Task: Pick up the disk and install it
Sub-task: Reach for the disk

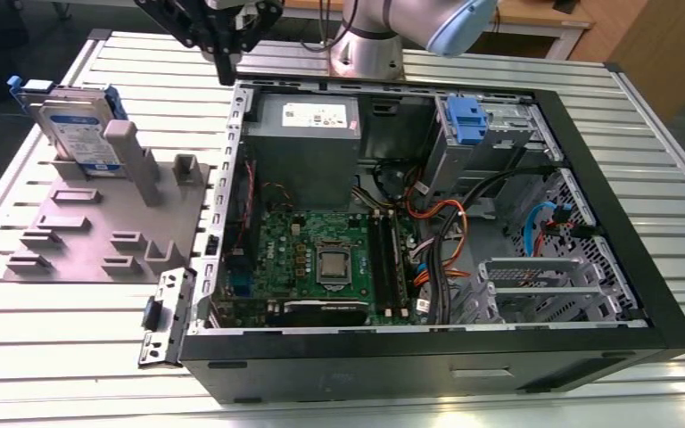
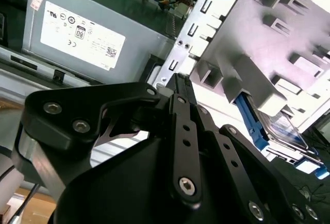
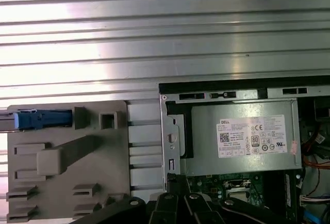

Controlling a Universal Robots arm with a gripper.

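**Silver disk upright in its grey holder; tool closed over the case corner**

Silver metal with a white-and-blue label, the disk (image 1: 72,125) stands on edge in the upper left of the exterior view. Blue side rails (image 1: 15,86) frame it, and it sits slotted into the far end of a grey plastic holder (image 1: 93,223). The holder lies flat on the ribbed metal tabletop (image 1: 69,357), just beside the open computer case (image 1: 628,169), which takes up the middle and the exterior view's right. In the second wrist view the disk (image 2: 286,128) shows behind the holder's raised blocks (image 2: 247,43), its label facing the camera. In the first wrist view one blue rail (image 3: 44,120) shows edge-on at the holder's end.

Nothing grips the disk. The black tool (image 1: 226,76) hangs at the top of the exterior view, over the case's far corner next to the grey power-supply box (image 1: 307,134). It is well apart from the disk, across the holder's end. Its fingers are pressed together with nothing between them, as the second wrist view shows where they meet (image 2: 178,79).

Inside the case a green motherboard (image 1: 318,254) lies below the power-supply box. A drive bay with a small blue latch tab (image 1: 466,120) sits in the far right corner. The arm (image 1: 373,40) rises behind the case.
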